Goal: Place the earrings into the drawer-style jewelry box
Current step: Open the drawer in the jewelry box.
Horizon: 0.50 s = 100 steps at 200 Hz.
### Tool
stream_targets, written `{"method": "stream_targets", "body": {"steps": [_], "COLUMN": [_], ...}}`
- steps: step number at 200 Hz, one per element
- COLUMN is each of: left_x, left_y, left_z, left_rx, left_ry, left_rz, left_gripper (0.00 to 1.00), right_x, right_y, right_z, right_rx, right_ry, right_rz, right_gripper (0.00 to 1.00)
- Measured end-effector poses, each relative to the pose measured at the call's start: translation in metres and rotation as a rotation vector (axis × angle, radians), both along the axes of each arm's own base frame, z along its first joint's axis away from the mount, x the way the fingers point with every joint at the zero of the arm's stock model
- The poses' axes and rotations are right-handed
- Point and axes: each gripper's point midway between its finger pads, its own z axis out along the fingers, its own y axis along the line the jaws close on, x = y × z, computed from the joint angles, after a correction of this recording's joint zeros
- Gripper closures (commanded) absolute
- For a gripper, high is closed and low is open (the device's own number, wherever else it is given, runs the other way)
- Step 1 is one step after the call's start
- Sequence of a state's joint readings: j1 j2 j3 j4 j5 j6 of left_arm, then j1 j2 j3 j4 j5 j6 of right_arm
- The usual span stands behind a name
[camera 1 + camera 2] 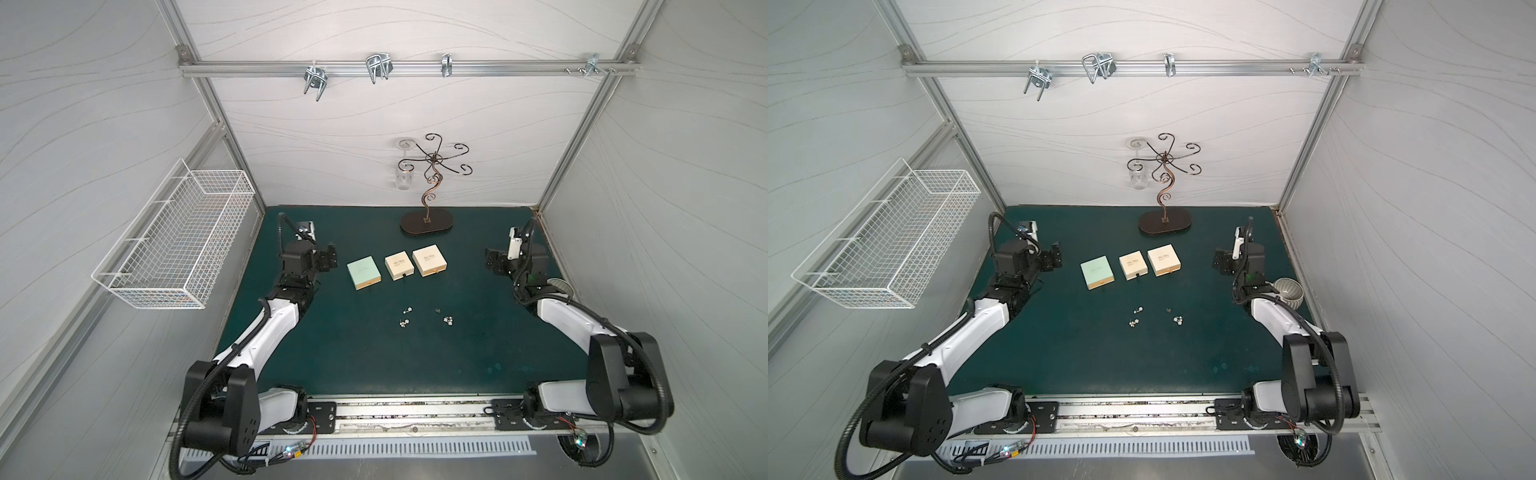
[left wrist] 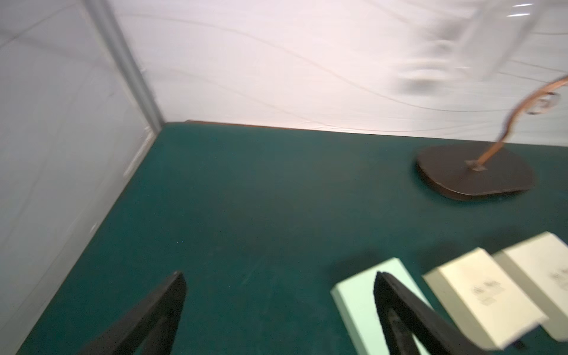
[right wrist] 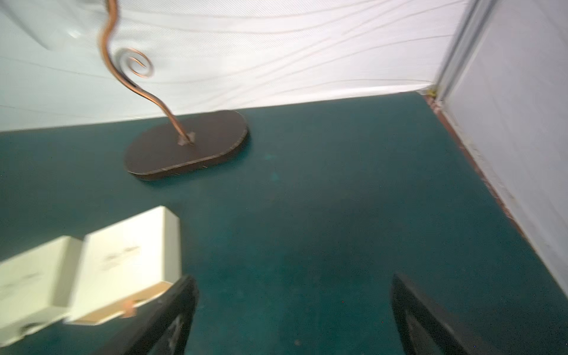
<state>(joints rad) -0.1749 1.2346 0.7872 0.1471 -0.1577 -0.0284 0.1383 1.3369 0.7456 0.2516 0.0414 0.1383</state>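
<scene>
Four tiny clusters of silvery stud earrings (image 1: pixel 448 320) lie loose on the dark green table (image 1: pixel 374 365). They sit on the side of the small cream jewelry box (image 1: pixel 399 267) that faces the arm bases, well apart from it. The scatter forms a loose band running parallel to the row of boxes. Each stud is too small to tell which way it points. The small cream jewelry box is the middle of three drawer-style boxes, all shut, their contents hidden. A mint-green jewelry box (image 1: pixel 364 272) is just beside it toward the left arm, and a larger cream jewelry box (image 1: pixel 429 260) just beside it toward the right arm. Beyond it, near the back wall, a copper scrollwork stand (image 1: pixel 427 222) holds a wine glass (image 1: pixel 402 176) hanging bowl-down. The left end effector (image 1: pixel 330 259) and right end effector (image 1: pixel 492 262) sit off either end of the row, fingers spread apart, gripping nothing. The earrings show only in both top views. The blurred right wrist view shows the tan drawer front (image 3: pixel 123 309) of the larger cream box. In a top view, a grey ribbed cup (image 1: pixel 1287 291) sits past the right arm.
</scene>
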Motion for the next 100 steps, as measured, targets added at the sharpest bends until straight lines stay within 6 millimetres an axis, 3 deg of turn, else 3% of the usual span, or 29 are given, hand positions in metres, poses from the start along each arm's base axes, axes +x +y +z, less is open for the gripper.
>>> {"method": "stream_targets", "body": {"steps": [13,34,100], "left_x": [-0.001,0.003,0.028], "left_y": [-0.030,-0.065,-0.180], "left_z": [0.004,-0.003,-0.050], "left_rx": [-0.010,-0.020,0.049], "left_ry": [0.029,0.109,0.318], "left_rz": [-0.086,-0.178,-0.409], "left_gripper": [0.01,0.01,0.01], "right_x": [-0.001,-0.012,-0.035], "right_y": [0.016,0.041,0.098], "right_z": [0.011,0.006,-0.060], "right_rx": [0.073,0.198,0.508], "right_ry": [0.024,0.111,0.456], "right_rz": [0.063,0.158,0.302], "right_gripper": [0.01,0.04,0.20]}}
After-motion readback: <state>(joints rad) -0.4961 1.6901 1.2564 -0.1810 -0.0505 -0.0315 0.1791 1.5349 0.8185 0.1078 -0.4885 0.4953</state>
